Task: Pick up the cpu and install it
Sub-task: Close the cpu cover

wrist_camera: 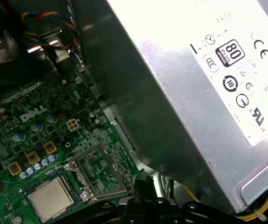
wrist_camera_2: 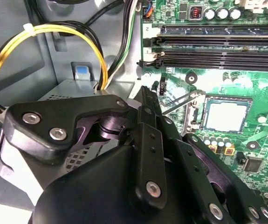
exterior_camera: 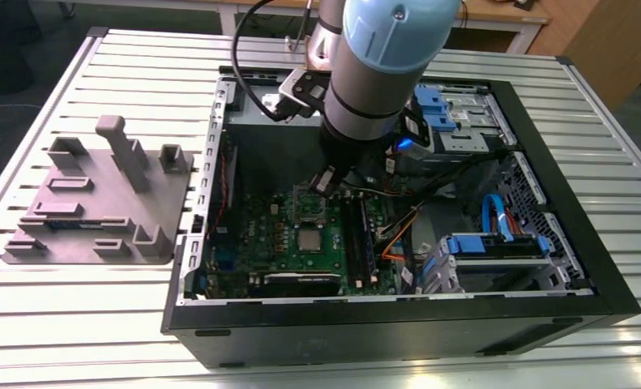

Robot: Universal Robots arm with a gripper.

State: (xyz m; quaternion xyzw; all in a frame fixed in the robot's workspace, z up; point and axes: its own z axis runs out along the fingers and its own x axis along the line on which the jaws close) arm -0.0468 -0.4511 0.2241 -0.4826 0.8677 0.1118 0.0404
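The cpu (exterior_camera: 311, 240) lies flat in its socket on the green motherboard (exterior_camera: 255, 235) inside the open computer case. Its silvery top is bare in both wrist views (wrist_camera_2: 227, 114) (wrist_camera: 51, 198). The socket's metal hold-down frame (wrist_camera: 101, 170) is swung open beside it, with its thin lever (wrist_camera_2: 180, 101) raised. My gripper (exterior_camera: 329, 185) hangs above the board, just off the socket on the power supply's side. Its black fingers (wrist_camera_2: 145, 100) meet at the tips, shut with nothing between them, and the gripper's tip (wrist_camera: 143, 183) is next to the open frame, apart from the cpu.
The grey power supply box (wrist_camera: 194, 93) rises close beside the gripper, with yellow and black cables (wrist_camera_2: 12, 56) looping from it. Memory slots (wrist_camera_2: 217, 46) run along the socket's other side. A grey fixture tray (exterior_camera: 93, 203) sits on the slatted table at the exterior view's left.
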